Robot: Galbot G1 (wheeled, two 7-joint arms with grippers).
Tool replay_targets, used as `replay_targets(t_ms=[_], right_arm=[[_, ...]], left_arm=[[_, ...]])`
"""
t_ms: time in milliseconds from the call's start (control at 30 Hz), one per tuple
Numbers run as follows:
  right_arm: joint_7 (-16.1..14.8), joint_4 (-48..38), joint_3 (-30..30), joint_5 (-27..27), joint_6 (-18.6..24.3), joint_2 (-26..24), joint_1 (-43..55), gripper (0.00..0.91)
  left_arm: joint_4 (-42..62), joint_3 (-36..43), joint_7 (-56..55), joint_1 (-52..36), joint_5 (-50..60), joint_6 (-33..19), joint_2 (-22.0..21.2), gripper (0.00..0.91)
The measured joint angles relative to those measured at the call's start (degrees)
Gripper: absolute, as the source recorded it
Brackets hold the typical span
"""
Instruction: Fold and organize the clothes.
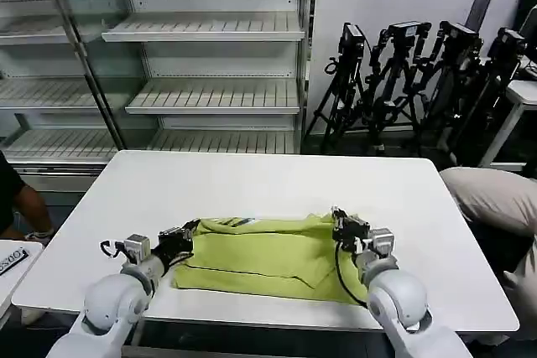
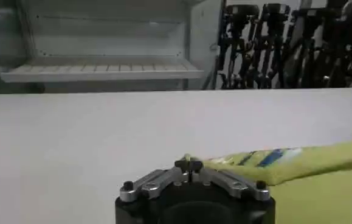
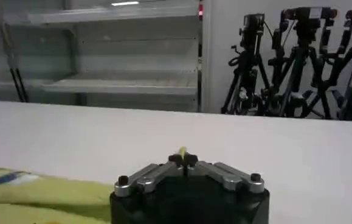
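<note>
The lime-green short-sleeved T-shirt of soft thin fabric (image 1: 262,256) lay on the near half of the white smooth rectangular table (image 1: 252,182), folded into a wide, roughly rectangular band with its long side running left to right. Surface looked matte and slightly rumpled, with a diagonal fold edge across the front layer and a lower right corner drooping toward the table's near edge. A small white-and-blue label (image 1: 243,222) showed at the far edge near the collar; in the left wrist view the same blue marking sat on the shirt's raised folded rim (image 2: 273,159). The left gripper (image 1: 183,237), black with silver metal linkage bars, was at the shirt's left end, fingers pressed together on a bit of the green cloth at the tip (image 2: 188,163). The right gripper (image 1: 343,228), same build, was at the shirt's right far corner, fingers also pinched together with a sliver of yellow-green fabric sticking up between them (image 3: 182,152). Behind the table stood empty white metal slatted shelves (image 1: 205,31) and a cluster of black tripods (image 1: 411,73).
</note>
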Motion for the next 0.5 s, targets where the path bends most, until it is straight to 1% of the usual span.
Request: replay_targets(t_ms=[200,500], right_arm=[[0.1,3.4,1.2,-0.7,0.4,-0.4,-3.9,0.000],[0.1,6.0,2.7,-1.4,1.3,-0.1,-8.5,0.000]], left_arm=[[-2.7,-1.0,0.2,3.1,0.5,-0.4,0.4,0.010],[-5.3,-1.5,0.0,7.2,1.7,-1.4,0.8,0.010]])
